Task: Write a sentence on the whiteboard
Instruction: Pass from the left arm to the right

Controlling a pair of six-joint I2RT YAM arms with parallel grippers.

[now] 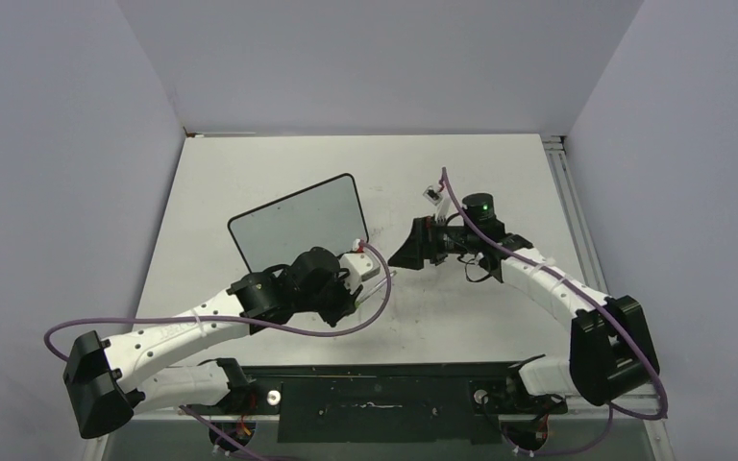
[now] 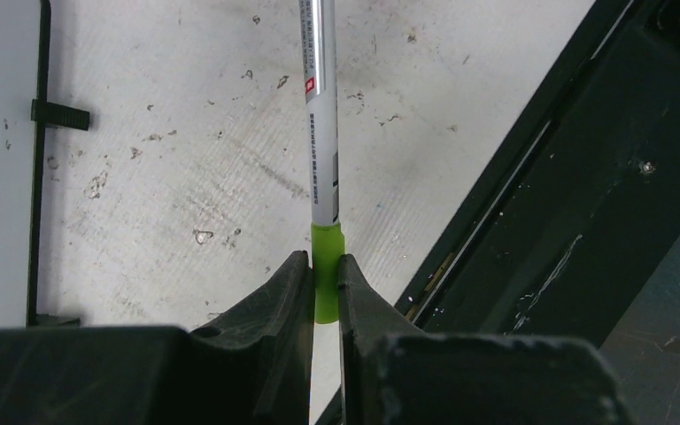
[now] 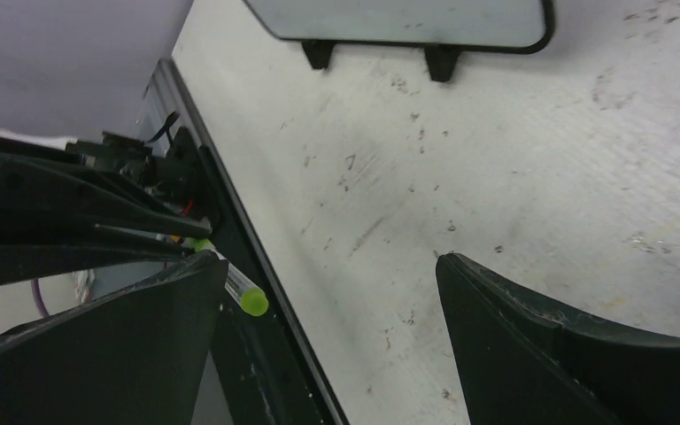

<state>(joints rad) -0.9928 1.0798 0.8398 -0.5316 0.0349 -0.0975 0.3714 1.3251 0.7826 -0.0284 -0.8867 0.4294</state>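
Whiteboard (image 1: 298,223) lay on the table (image 1: 461,173), flat as far as I could judge, with its face blank; no sentence showed on it in any view, so I judged the writing not yet begun; its feet (image 3: 319,53) stuck out from the short edge on the right arm's side; left gripper (image 2: 321,266) sat just off that footed edge, near the whiteboard's near corner, clamped on one green end of a marker (image 2: 320,106); the marker's long axis ran straight out ahead of the jaws, roughly alongside the footed edge and not across the whiteboard's face; its free end, also green and rounded, lay near one finger of the right gripper (image 3: 332,266); I could not tell which green end was the cap; right gripper stood with jaws wide apart and held nothing, farther out from the footed edge than the left one, its opening turned back toward the whiteboard; the left arm was the nearer to the whiteboard, yet the whiteboard lay off to one side of its jaws, not ahead of them; the coming move, I judged, turned on that: either the free end had to go between the open jaws, or the marker had to swing round onto the whiteboard's face before any stroke could land
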